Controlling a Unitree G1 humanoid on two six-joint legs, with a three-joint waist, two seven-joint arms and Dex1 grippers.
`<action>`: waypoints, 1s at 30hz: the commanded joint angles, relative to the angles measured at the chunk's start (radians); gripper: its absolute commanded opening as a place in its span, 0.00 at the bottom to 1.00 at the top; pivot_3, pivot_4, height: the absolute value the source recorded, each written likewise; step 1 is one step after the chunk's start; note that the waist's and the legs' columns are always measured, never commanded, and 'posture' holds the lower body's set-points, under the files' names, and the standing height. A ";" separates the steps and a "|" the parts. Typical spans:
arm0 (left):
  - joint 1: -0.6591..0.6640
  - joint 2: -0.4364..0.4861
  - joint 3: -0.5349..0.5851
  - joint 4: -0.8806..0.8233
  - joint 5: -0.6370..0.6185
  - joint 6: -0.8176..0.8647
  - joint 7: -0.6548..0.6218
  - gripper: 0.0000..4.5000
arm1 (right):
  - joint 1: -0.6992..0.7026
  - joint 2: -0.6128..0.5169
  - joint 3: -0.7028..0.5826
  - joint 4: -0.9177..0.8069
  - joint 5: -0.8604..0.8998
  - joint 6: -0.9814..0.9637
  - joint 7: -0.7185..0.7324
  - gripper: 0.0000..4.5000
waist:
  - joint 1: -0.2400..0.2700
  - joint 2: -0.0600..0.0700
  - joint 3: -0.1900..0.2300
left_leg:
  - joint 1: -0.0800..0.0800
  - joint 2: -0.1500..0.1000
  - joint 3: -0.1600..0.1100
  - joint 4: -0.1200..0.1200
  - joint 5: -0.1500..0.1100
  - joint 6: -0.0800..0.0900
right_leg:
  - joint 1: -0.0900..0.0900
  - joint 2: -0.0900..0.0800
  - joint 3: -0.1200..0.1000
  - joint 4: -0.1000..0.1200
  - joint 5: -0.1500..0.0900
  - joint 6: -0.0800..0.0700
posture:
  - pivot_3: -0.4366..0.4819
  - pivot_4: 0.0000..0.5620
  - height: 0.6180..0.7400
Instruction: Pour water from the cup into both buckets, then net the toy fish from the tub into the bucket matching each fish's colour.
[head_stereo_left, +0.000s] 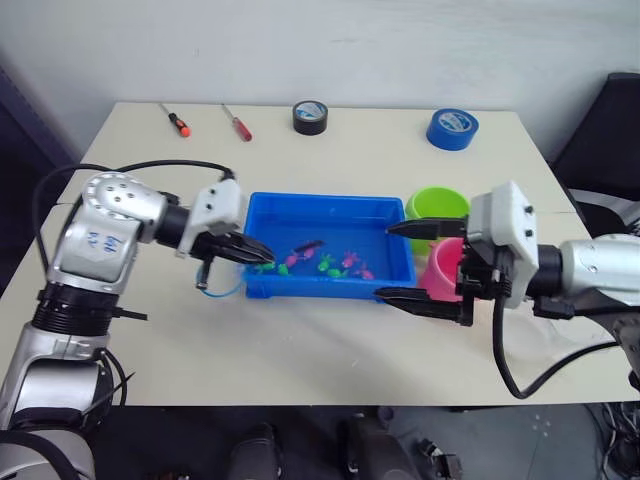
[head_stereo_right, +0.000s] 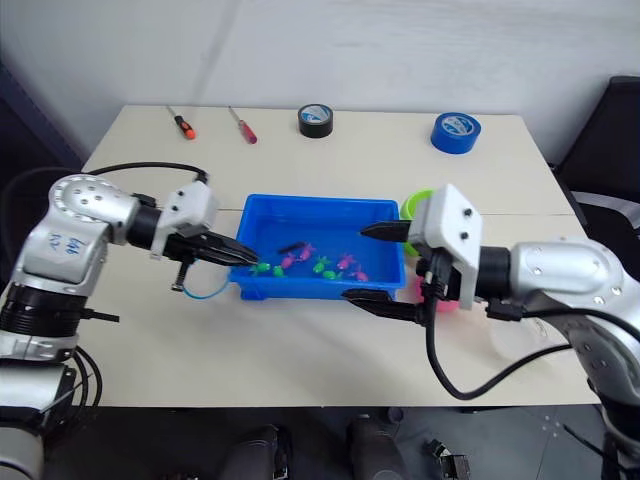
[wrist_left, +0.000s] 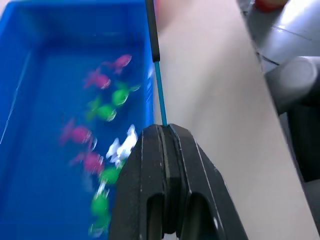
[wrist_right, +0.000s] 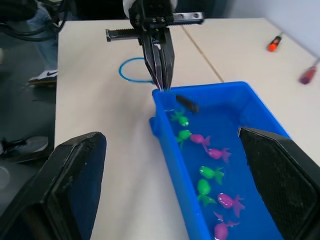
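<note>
Several tiny plastic toy fish (head_stereo_left: 325, 263), some magenta-pink and some bright green, are floating in water inside the shallow rectangular bright blue plastic tub (head_stereo_left: 320, 208), which is sitting mid-counter on the pale beige counter (head_stereo_left: 300, 340). We are seeing them clustered along the tub's near side, the net handle's dark end held above them.

Our left tool (head_stereo_left: 252, 252) is reaching over the tub's left rim, its two black fingers (wrist_left: 165, 180) pressed together on the thin stick handle of the small net (wrist_left: 159, 90); the blue round hoop (head_stereo_left: 222, 285) is hanging outside the tub, over the counter beside the left wall.

Our right tool (head_stereo_left: 412, 262) is standing wide, one finger over the tub's right rim and the other at the tub's near right corner, gripping nothing.

Just beyond it, the small round lime green plastic bucket (head_stereo_left: 437, 204) and the pink plastic bucket (head_stereo_left: 440, 265) are standing beside the tub's right end, the pink one nearer us.
</note>
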 joint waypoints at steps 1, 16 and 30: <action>-0.058 -0.067 -0.057 -0.052 -0.029 0.006 -0.008 0.01 | -0.088 0.005 0.099 0.028 -0.052 0.017 0.049 1.00 | 0.001 0.000 0.000 | 0.000 0.000 0.000 0.001 0.000 0.000 | 0.000 0.000 0.000 0.000 0.000 0.000 | 0.48 0.27 1.00; -0.093 -0.130 -0.110 0.009 -0.020 -0.069 -0.035 0.00 | -0.110 0.028 0.202 0.036 -0.181 0.032 0.064 0.50 | 0.002 0.000 0.000 | -0.002 0.000 -0.001 0.004 -0.001 0.001 | -0.001 0.000 0.000 0.002 0.000 0.000 | 0.48 0.27 1.00; -0.103 -0.144 -0.111 0.020 -0.022 -0.072 -0.036 0.00 | -0.114 0.047 0.228 0.047 -0.267 0.003 0.099 0.50 | 0.002 0.001 0.000 | -0.002 0.000 -0.001 0.004 -0.001 0.001 | -0.001 0.000 0.000 0.002 0.000 0.000 | 0.48 0.27 1.00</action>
